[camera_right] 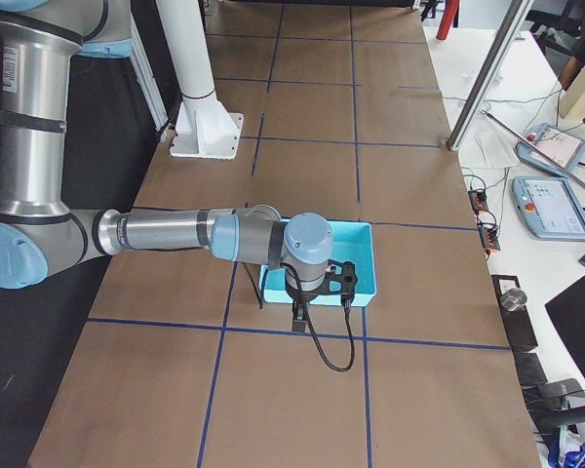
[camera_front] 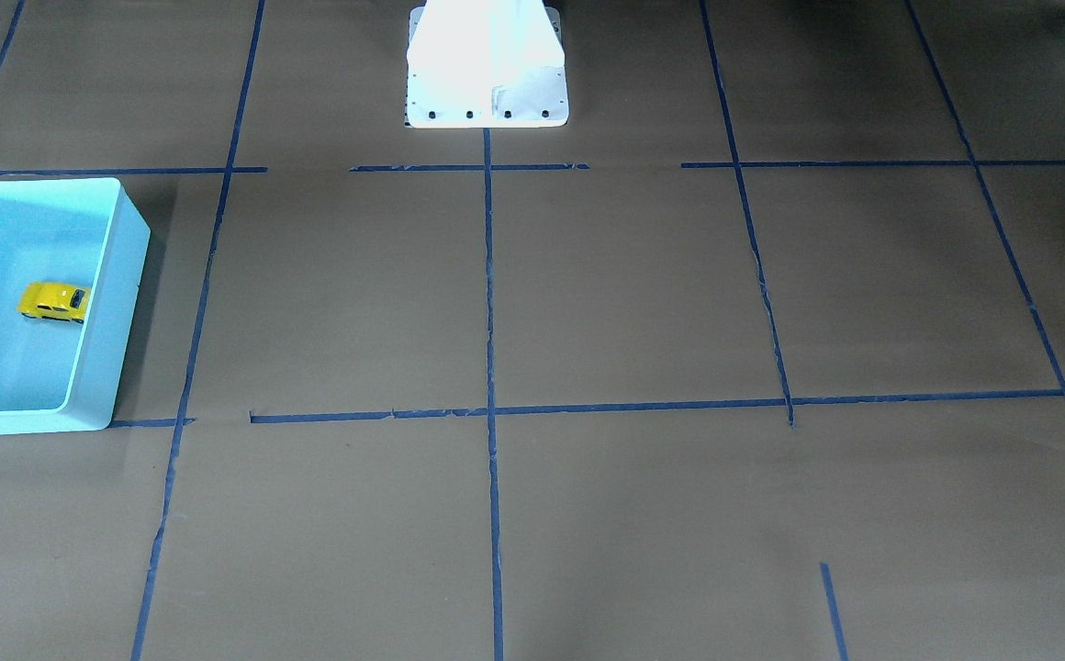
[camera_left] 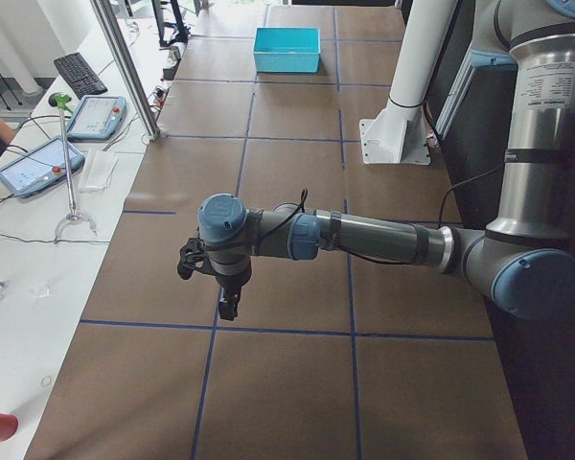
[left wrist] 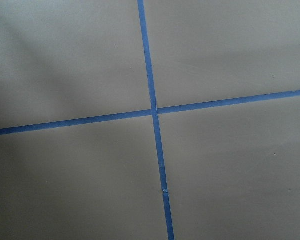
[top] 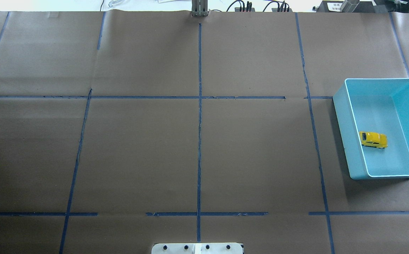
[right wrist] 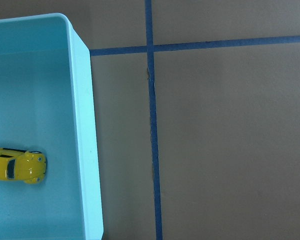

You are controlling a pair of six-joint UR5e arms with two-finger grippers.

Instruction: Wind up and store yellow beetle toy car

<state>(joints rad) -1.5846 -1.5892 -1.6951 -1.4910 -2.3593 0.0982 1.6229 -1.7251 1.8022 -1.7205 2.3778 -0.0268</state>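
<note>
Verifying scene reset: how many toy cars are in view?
1. The yellow beetle toy car sits inside the light blue bin on the robot's right, beside the wall nearest the table's centre. No other car shows in any view.

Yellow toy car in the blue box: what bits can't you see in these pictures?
- Tiny yellow beetle toy car: underside hidden, wheels down in the light blue plastic bin; the right wrist view's left edge cuts off one end.
- Left claw and right claw: seen only in side views, open or shut unclear.
</note>
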